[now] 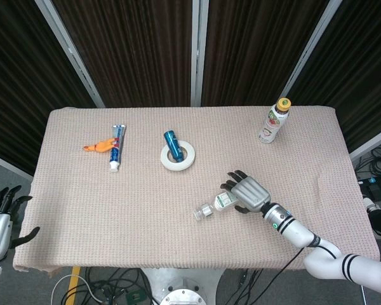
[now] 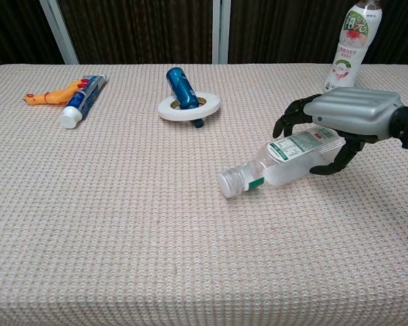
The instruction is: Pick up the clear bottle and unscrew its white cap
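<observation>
The clear bottle [image 1: 220,202] [image 2: 289,159] lies on its side on the beige cloth, right of centre. Its white cap [image 1: 198,215] [image 2: 228,182] points toward the front left. My right hand [image 1: 247,192] [image 2: 347,112] hovers over the bottle's base end. Its fingers [image 2: 289,115] arch over the far side and the thumb [image 2: 333,163] reaches down on the near side, without closing around it. The bottle still rests on the cloth. My left hand [image 1: 0,222] hangs off the table's front left corner with its fingers spread, holding nothing.
A tall drink bottle with a yellow cap [image 1: 274,121] [image 2: 349,47] stands at the back right. A white tape roll [image 1: 178,156] [image 2: 189,106] with a blue canister [image 1: 171,143] across it lies mid-back. A toothpaste tube [image 1: 117,147] and an orange toy [image 1: 98,147] lie back left.
</observation>
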Robot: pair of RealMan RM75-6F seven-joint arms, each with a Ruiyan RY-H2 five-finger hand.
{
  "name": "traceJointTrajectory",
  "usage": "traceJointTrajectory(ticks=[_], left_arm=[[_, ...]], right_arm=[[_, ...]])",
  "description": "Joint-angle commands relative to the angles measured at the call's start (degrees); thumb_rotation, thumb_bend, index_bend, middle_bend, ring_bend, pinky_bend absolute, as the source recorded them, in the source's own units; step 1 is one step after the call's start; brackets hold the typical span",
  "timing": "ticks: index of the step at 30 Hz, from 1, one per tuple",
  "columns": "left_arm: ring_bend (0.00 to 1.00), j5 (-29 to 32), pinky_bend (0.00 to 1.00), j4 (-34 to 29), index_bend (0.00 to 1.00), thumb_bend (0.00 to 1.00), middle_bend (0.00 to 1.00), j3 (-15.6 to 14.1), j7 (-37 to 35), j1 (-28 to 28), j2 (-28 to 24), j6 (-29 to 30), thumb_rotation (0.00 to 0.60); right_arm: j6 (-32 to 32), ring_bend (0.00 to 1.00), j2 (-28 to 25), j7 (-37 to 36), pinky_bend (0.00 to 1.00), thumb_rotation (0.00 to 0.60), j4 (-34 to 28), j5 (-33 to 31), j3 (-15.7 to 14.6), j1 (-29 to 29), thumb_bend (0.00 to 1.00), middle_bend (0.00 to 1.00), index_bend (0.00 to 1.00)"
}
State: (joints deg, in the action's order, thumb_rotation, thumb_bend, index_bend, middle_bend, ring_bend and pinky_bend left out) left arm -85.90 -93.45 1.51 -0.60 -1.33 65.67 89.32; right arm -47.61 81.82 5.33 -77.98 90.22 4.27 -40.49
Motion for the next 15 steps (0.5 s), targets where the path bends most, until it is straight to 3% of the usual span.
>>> traceJointTrajectory(ticks=[1,6,15], left_arm=[[0.0,-0.66,0.04,0.21,0.26,0.15,0.08,0.15,-0.7,-0.42,-0.07,-0.22,0.6],[0.0,-3.54,0.04,0.85,0.25,0.15,0.08,1.24,-2.88,-2.13,-0.22,0.29,0.6],[0.0,-14.19,0.04,0.41,0.25,0.14,0.08,4.38,-11.2,-11.08,0.35,-0.95,0.6]], right_arm=[[-2.45,0.26,1.37,-2.14,0.28,0.6,1.65,1.03,-0.33,0.02,0.31,0.43,0.45],[-8.34,0.36,2.46,-10.21,0.39,0.6,2.81,2.89,-0.7,1.11,0.38,0.52,0.57],[-19.42,0.37,6.63,-31.01,0.44,0.6,3.91,4.85,-0.57,3.43,0.43,0.53,0.59]])
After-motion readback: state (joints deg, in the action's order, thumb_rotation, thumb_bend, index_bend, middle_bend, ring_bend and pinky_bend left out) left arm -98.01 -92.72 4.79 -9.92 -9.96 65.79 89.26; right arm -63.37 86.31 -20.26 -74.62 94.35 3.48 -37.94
